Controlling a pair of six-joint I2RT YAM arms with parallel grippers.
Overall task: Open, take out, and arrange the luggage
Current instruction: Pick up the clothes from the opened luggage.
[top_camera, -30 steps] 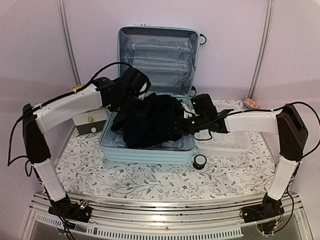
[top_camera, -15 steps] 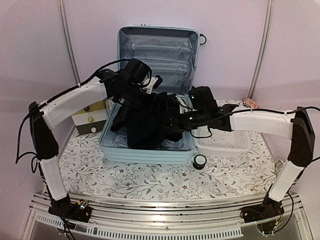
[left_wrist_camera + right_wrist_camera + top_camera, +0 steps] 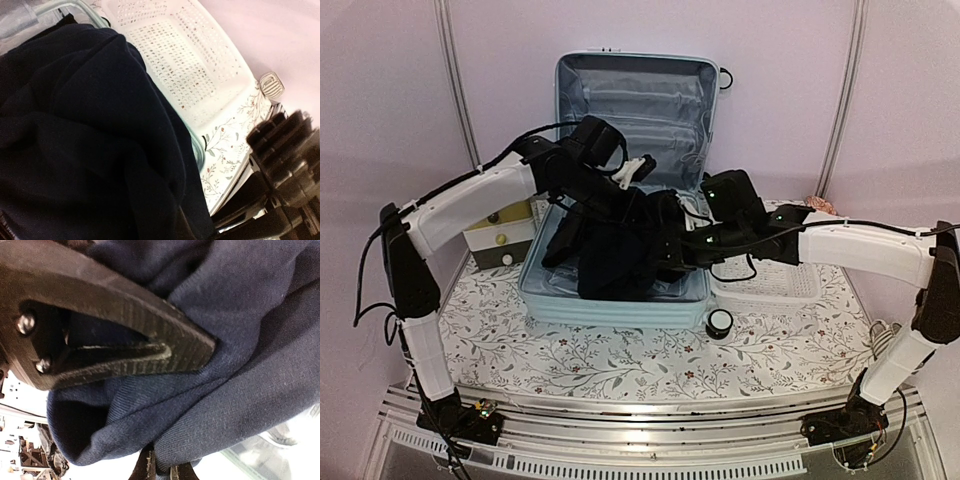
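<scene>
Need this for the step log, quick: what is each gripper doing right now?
Left gripper: closed, holding the dark garment up over the luggage.
Right gripper: closed, pinching the same dark garment.

You are looking at the luggage (image 3: 610, 308), smooth ribbed pale plastic, its lining (image 3: 640, 110) grey cloth; the garment (image 3: 240, 365), matt navy woven cloth; the basket (image 3: 200, 65), white perforated plastic.
</scene>
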